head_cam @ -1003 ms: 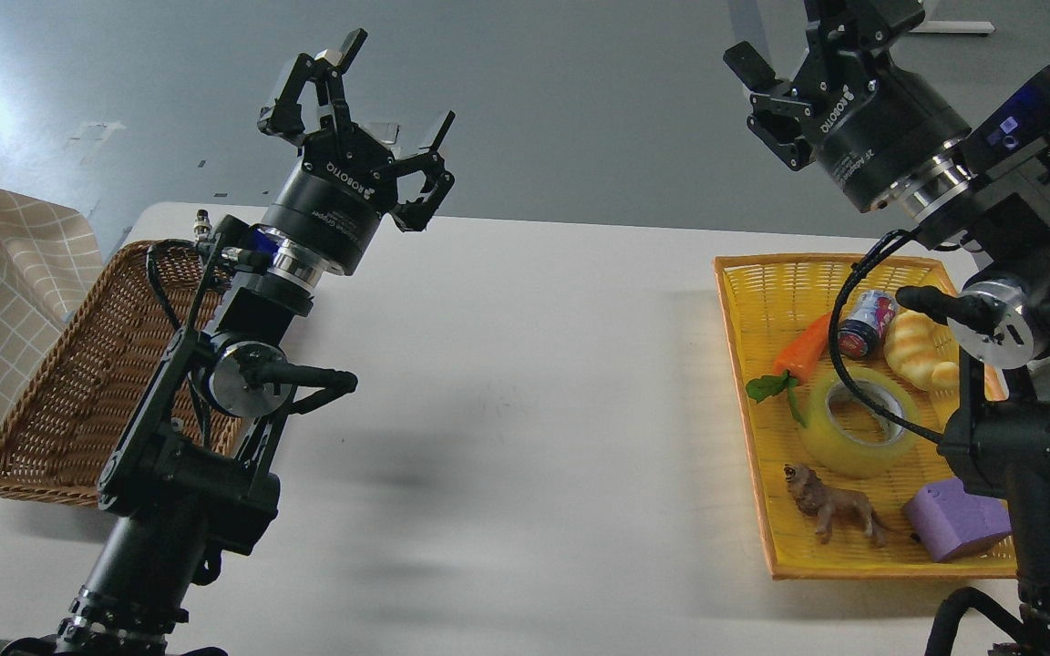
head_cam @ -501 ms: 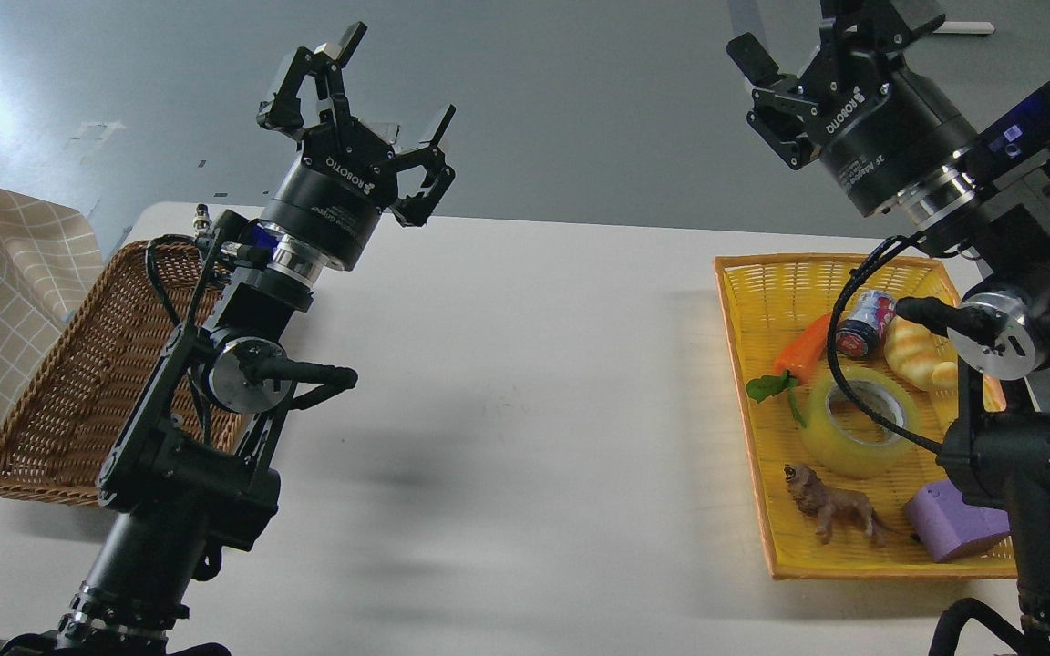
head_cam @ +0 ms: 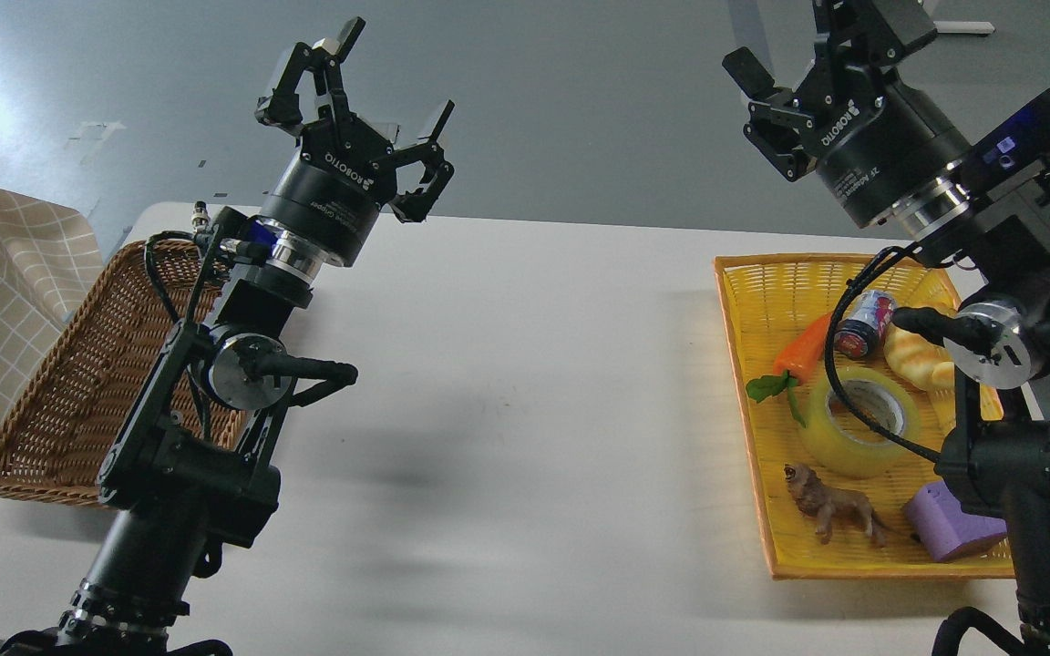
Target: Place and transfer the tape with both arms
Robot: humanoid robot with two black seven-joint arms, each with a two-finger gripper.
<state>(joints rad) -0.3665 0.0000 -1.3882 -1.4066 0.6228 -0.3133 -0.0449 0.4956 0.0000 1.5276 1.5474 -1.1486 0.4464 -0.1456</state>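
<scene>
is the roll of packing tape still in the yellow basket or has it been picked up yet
In the basket. The tape lies flat on the yellow basket floor, core hole facing up; both the left gripper and right gripper are raised, empty.

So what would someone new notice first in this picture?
Two black jointed robot arms rise at both sides, the left hand open, the right hand raised at the top edge. Right, a bright yellow woven tray holds a translucent yellow tape roll; left sits a brown wicker basket.

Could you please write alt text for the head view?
The tape lies in a yellow basket among toys at right, untouched. The left gripper and right gripper hang raised and open above a white table; a brown wicker basket sits at left.
</scene>
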